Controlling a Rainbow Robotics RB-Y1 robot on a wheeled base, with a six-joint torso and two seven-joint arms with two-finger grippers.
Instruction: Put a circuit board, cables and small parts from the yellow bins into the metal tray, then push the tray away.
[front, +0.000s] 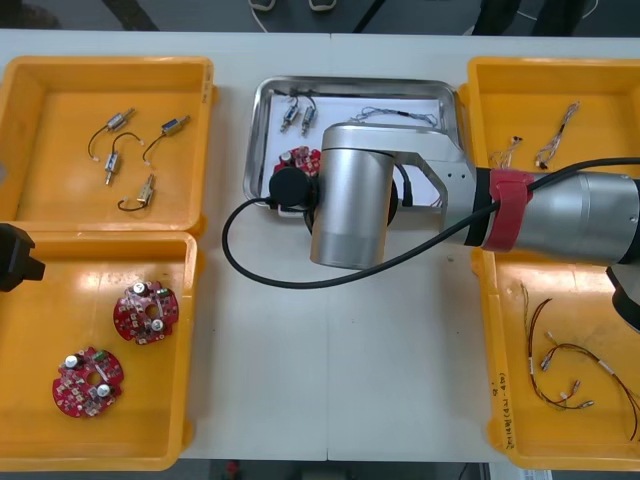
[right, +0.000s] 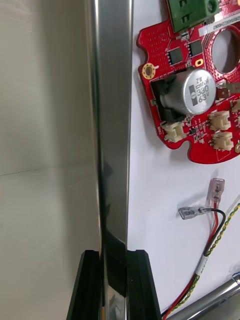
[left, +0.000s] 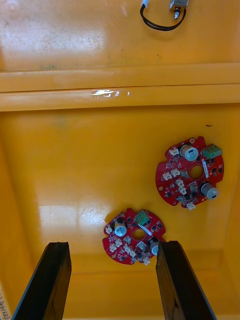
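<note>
We see the right gripper (right: 114, 262) reaching across the table (front: 330, 350) to the tray (right: 109, 100), its fingers set narrow and pinching the rim around the middle of the near side, one finger outside and one inside. Inside the tray a board (right: 192, 90) lies just beside the gripped rim, with a red and yellow cable (right: 215, 235) near it and small metal parts (front: 297, 115) towards the far edge. The left gripper (left: 114, 245) hangs with fingers wide apart over the near left bin (left: 75, 165), where two boards (left: 190, 171) lie.
</note>
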